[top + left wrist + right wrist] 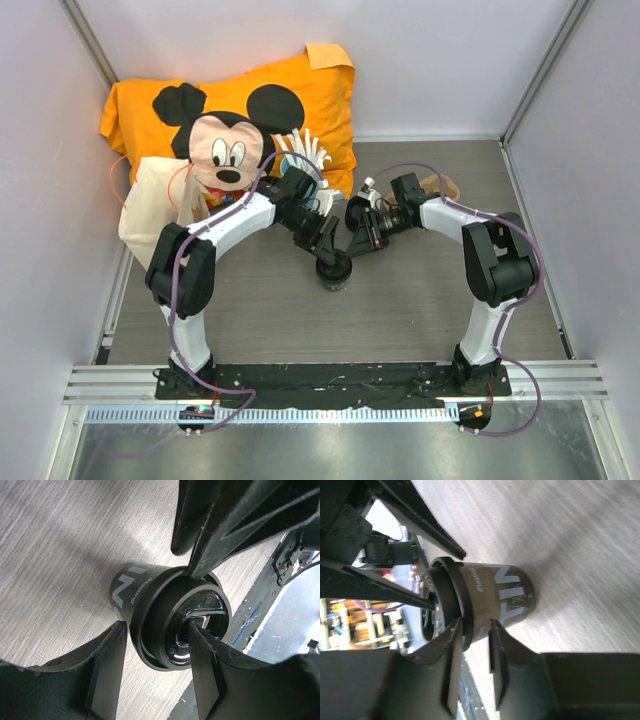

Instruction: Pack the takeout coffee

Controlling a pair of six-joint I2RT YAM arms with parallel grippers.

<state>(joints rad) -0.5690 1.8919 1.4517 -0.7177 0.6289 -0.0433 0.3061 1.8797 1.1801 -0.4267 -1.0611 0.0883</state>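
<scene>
The coffee cup (333,271) stands upright on the grey wood-grain tabletop (430,300), near the middle and in front of both arms, which lean in from either side and meet over it. It has a dark body with white lettering (125,587) and a round black lid (154,617) with a glossy, sunken centre.

The left gripper (157,630) is open over the cup. In its own wrist view one finger (107,672) sits just beside the cup's outer wall below the rim, while the other finger (207,672) crosses in front of the lid's shiny middle, so one side of the lid lies between them. The right wrist view shows the same pair coming in from the far side, one tip at the rim's edge and one aimed at the lid's centre.

The right gripper (474,624) has its fingers drawn close with only a narrow slot between them. The lid's rim sits right at that slot: one finger (451,660) is on the lid's top side and the other (496,655) is against the cup's body. Seen from the left wrist, its tips touch the rim's far edge. Whether it is pinching the rim or only resting there I cannot tell.

Behind the arms, at the back of the tabletop, lies an orange bag (325,95) printed with a cartoon mouse – a bunch of white sticks (305,150) pokes up just in front of it, and a pale cloth sack (148,205) sits to the left
</scene>
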